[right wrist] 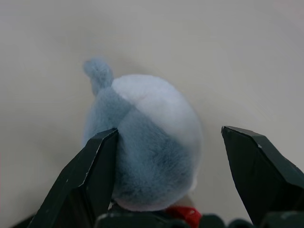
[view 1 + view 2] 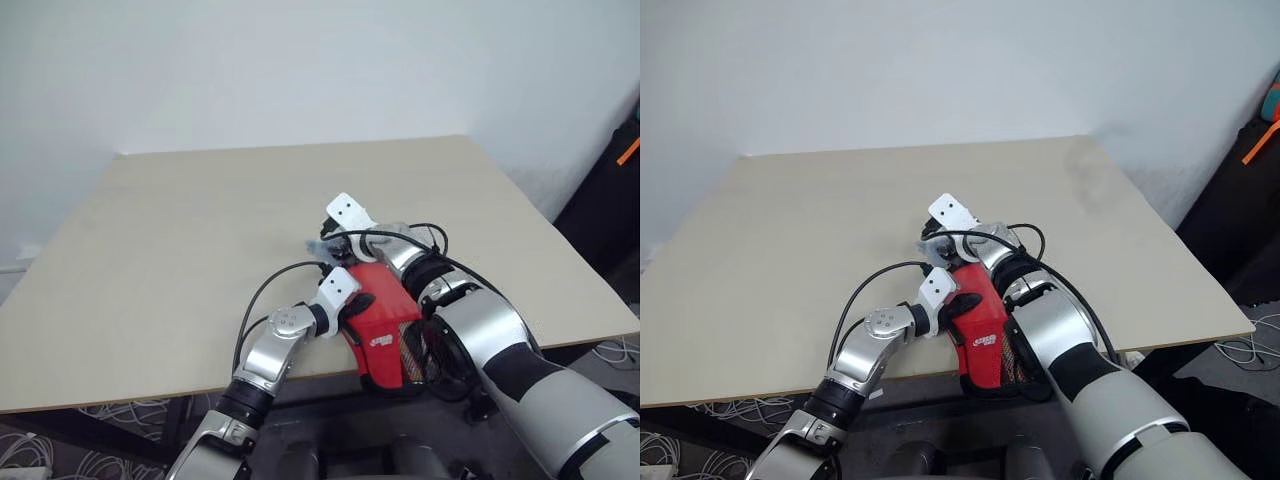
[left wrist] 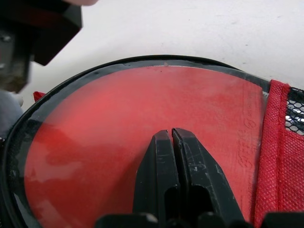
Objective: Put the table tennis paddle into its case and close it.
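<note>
While the case [image 2: 385, 335] lies at the near edge of the surface [image 2: 180, 250], overhanging it a little, the table tennis paddle [image 3: 142, 137] already sits inside, its red rubber showing through the clear plastic window. The left gripper [image 3: 172, 135] has its fingers pressed together, holding nothing, and rests on that window, pinning the case. The right gripper [image 1: 168, 142] stands wide open around a fluffy blue-grey puff [image 1: 147, 142], not yet clamped. This looks like the closing step: the puff probably hangs from the zip pull, so the next move calls for a firm pinch and a pull along the rim. The head views show both arms crowded over the case; the right wrist view reveals the puff between the fingers.
</note>
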